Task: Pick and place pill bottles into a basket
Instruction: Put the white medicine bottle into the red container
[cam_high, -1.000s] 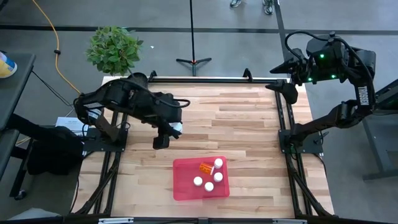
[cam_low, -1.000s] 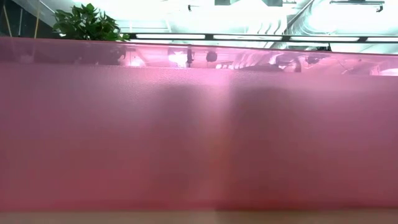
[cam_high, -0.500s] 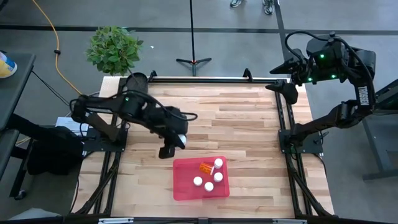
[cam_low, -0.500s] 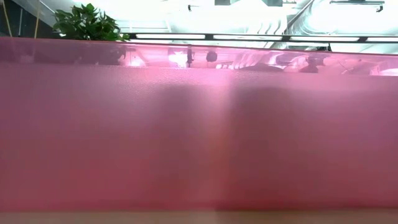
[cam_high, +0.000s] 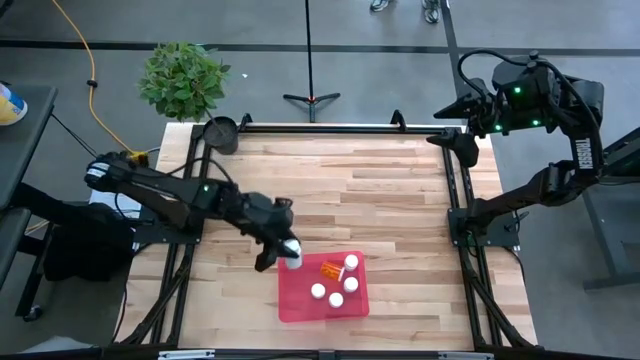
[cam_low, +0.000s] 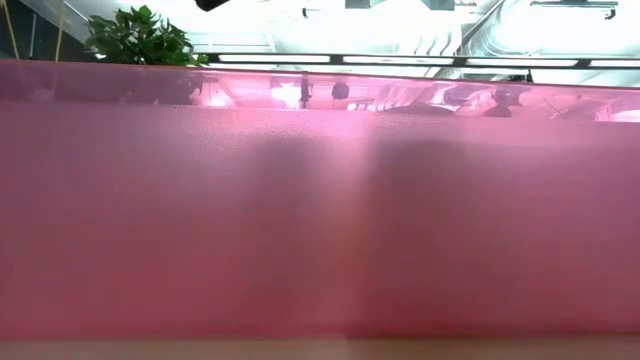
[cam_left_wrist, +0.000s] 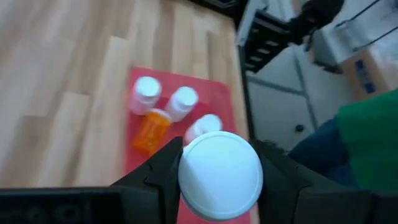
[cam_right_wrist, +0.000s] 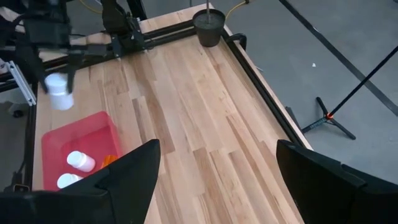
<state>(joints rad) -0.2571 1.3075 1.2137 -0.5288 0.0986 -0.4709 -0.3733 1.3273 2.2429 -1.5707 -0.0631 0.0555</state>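
So I'm carrying the last white pill bottle (cam_high: 292, 253) in my left gripper (cam_high: 284, 252), fingers clamped on its sides, cap up, and it hangs tilted for now. I'm holding it right above the basket's (cam_high: 297, 305) back-left corner because that patch looks bare; four white bottles (cam_high: 337, 283) and the orange one (cam_high: 330, 269) are bunching toward the right side. The basket is sitting near the tabletop's front edge. My right gripper (cam_right_wrist: 214, 168) is parked off the back-right corner, fingers apart, nothing in them.
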